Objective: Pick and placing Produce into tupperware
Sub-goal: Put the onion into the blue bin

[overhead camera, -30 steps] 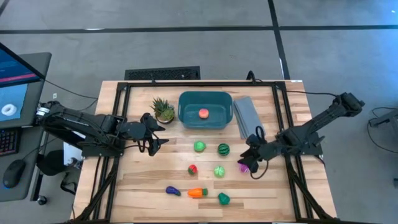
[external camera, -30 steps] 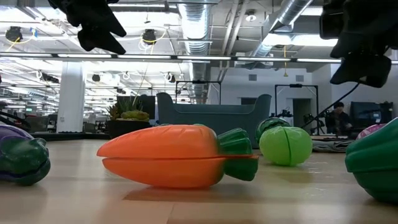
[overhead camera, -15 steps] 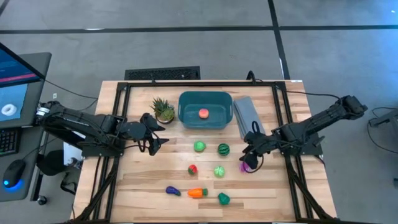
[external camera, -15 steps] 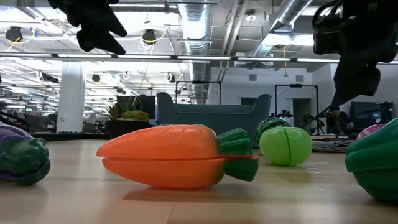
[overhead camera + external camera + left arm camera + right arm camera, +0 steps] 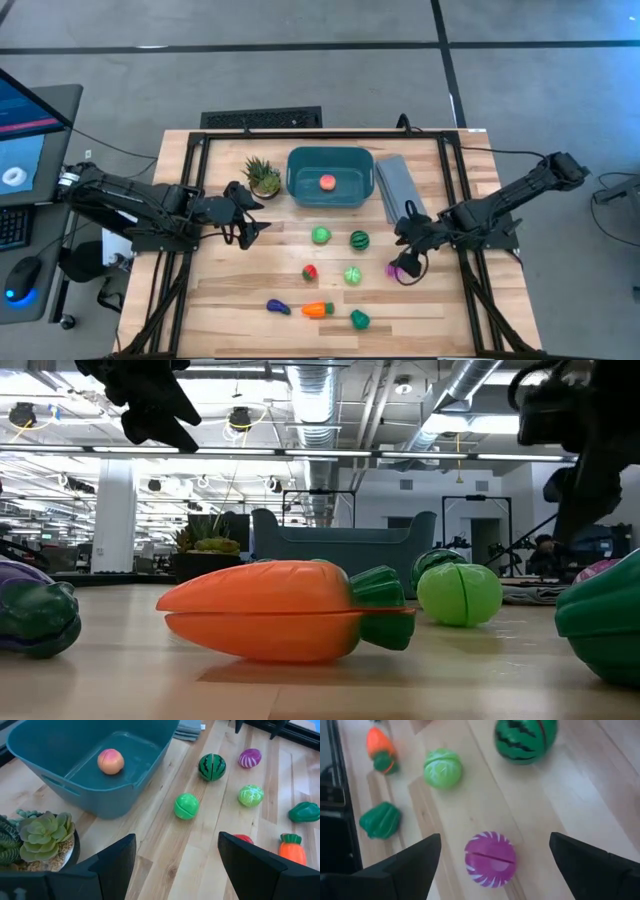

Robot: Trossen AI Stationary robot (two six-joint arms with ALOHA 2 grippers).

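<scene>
Right hand (image 5: 492, 870) spread wide, empty, above magenta piece (image 5: 490, 858) on bench (image 5: 250, 290). Advise: centre, descend, clench, carry to tupperware (image 5: 330, 198). Left hand (image 5: 250, 225) half-spread, empty, near plant.

The wooden desk (image 5: 250, 300) stood on a grey concrete floor (image 5: 300, 80) crossed by dark seam lines. A black floor grille (image 5: 261, 119) lay just beyond its far edge. To one side sat a monitor (image 5: 25, 125) with a lit blue screen, a keyboard (image 5: 10, 228) and a mouse (image 5: 20, 280). Across the room ran silver ceiling ducts (image 5: 315, 400), strip lights (image 5: 300, 452), a white pillar (image 5: 113, 515) and distant workstations.
</scene>
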